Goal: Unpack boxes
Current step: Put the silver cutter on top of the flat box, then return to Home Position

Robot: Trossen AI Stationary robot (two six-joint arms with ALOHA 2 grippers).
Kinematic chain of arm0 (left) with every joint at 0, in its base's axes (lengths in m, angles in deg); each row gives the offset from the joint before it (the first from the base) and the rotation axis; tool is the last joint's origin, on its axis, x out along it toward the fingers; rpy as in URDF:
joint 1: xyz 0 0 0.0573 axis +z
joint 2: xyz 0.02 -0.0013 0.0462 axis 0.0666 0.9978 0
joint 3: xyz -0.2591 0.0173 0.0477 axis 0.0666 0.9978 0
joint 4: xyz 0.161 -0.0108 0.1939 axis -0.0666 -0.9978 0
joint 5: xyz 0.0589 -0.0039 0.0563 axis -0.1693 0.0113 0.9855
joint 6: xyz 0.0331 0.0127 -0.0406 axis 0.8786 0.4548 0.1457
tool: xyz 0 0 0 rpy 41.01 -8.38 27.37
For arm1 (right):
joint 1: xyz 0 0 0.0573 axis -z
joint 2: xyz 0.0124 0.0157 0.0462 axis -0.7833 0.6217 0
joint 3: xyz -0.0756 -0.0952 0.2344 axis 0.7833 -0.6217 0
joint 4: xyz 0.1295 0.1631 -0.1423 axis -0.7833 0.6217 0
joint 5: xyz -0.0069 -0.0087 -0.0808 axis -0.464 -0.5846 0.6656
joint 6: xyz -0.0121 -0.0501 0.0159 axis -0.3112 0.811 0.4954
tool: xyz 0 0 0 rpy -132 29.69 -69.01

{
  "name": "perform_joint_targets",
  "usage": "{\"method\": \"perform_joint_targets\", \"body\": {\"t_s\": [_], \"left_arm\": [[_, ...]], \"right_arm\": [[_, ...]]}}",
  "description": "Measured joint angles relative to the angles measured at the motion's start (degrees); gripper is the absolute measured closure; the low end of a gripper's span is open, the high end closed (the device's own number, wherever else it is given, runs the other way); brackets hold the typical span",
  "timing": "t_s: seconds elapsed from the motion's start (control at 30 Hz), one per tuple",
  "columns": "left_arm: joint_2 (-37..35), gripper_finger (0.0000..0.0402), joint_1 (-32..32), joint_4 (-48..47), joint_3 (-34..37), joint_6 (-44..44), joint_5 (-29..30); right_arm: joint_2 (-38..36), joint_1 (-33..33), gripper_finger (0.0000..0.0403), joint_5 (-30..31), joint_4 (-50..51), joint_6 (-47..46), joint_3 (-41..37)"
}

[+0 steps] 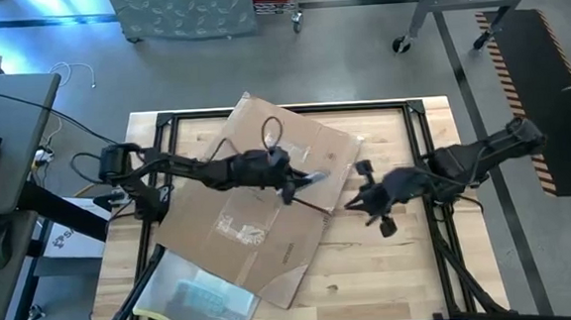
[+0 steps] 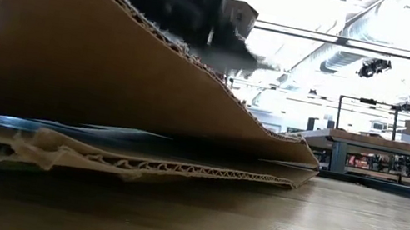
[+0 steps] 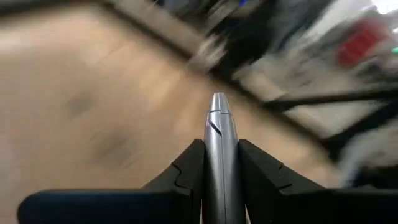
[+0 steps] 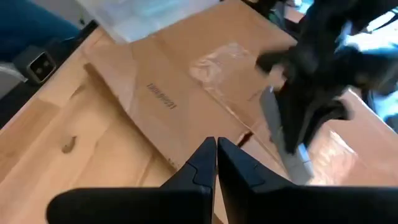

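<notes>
The brown cardboard box (image 1: 259, 206) lies flattened across the middle of the table, with its top panel bowed up in the low view (image 2: 111, 73). My left gripper (image 1: 292, 182) hovers over the box's right part, shut on a slim silver tool (image 3: 219, 124) that also shows in the right wrist view (image 4: 273, 121). My right gripper (image 1: 352, 205) hangs just past the box's right edge. Its fingers are shut with nothing between them (image 4: 216, 149), and they point toward the box. My left gripper pinches the silver tool's shaft (image 3: 219, 168) between its two fingers (image 3: 189, 165). The tool lies along the fingers and its pointed end (image 3: 219, 99) sticks out in front of them. The gripper slants slightly down over the box. Whether the tip touches the cardboard, I cannot tell.
A flat clear sleeve with a yellow edge (image 1: 195, 300) lies at the table's near left corner, beside the box. Crinkly clear film (image 4: 143, 15) sits on the box. Black frame rails (image 1: 282, 111) border the table. Bare wood (image 1: 391, 263) shows at the near right.
</notes>
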Motion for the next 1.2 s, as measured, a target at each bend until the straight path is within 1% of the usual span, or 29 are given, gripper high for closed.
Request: {"method": "perform_joint_targets", "body": {"t_s": [0.03, 0.1, 0.17, 0.23, 0.27, 0.33, 0.4, 0.47, 0.53, 0.6, 0.67, 0.7, 0.87, 0.97, 1.07, 1.13, 1.2], "left_arm": [[1.94, 0.0343, 1.01, -0.75, -0.64, -0.31, -0.53], [6.37, 0.0343, 2.95, 1.67, -1.40, -1.88, -4.19], [10.84, 0.0343, 4.76, 6.42, -1.53, -4.41, -7.99], [14.38, 0.0338, 6.54, 11.44, -1.63, -7.83, -11.19], [15.80, 0.0324, 7.41, 13.30, -1.60, -9.30, -12.97], [17.83, 0.0281, 9.30, 17.30, -1.78, -11.20, -16.23], [18.90, 0.0235, 11.31, 18.24, -1.75, -11.63, -21.04], [19.17, 0.0199, 13.59, 17.48, -1.68, -12.34, -26.24], [18.72, 0.0177, 15.71, 17.35, -1.65, -13.78, -30.09], [17.09, 0.0169, 17.32, 17.23, -1.50, -13.49, -31.75], [14.03, 0.0171, 18.31, 17.23, -0.91, -11.54, -31.94], [11.88, 0.0175, 18.60, 17.16, -0.46, -10.23, -32.02], [-2.59, 0.0212, 19.21, 17.16, 4.64, -5.62, -33.45], [-13.23, 0.0236, 21.31, 14.41, 9.59, -2.31, -33.64], [-24.38, 0.0266, 24.42, 12.18, 16.52, 0.24, -32.12], [-31.74, 0.0290, 26.26, 12.14, 21.75, 0.44, -29.81], [-38.62, 0.0317, 27.89, 12.07, 26.83, 1.04, -29.09]], "right_arm": [[-0.57, -1.12, 0.0403, 1.79, 0.41, -1.32, -0.04], [-1.62, -2.94, 0.0403, 5.26, 0.97, -3.07, -0.01], [-2.14, -4.02, 0.0403, 8.60, 1.82, -5.08, 0.07], [-2.16, -4.52, 0.0403, 10.38, 4.29, -7.66, 0.01], [-2.33, -4.51, 0.0403, 11.16, 5.43, -9.19, 0.01], [-2.74, -4.47, 0.0403, 12.24, 7.95, -12.35, 0.01], [-2.86, -4.29, 0.0403, 13.85, 9.92, -14.51, -0.36], [-3.38, -4.00, 0.0403, 15.90, 11.05, -15.88, -1.98], [-4.59, -3.22, 0.0403, 17.95, 10.53, -17.12, -4.50], [-6.23, -2.16, 0.0403, 19.03, 8.54, -18.39, -8.27], [-8.52, -0.68, 0.0403, 18.27, 4.97, -18.86, -13.11], [-10.13, 0.31, 0.0403, 16.83, 2.61, -18.86, -15.71], [-22.31, 8.02, 0.0403, 6.22, -9.43, -20.24, -28.49], [-30.16, 12.72, 0.0403, 0.69, -18.58, -18.84, -34.70], [-36.73, 17.11, 0.0403, -5.17, -24.29, -18.45, -39.74], [-40.65, 19.44, 0.0403, -8.21, -27.82, -19.08, -42.66], [-44.13, 21.07, 0.0403, -10.78, -30.38, -19.42, -45.20]]}}
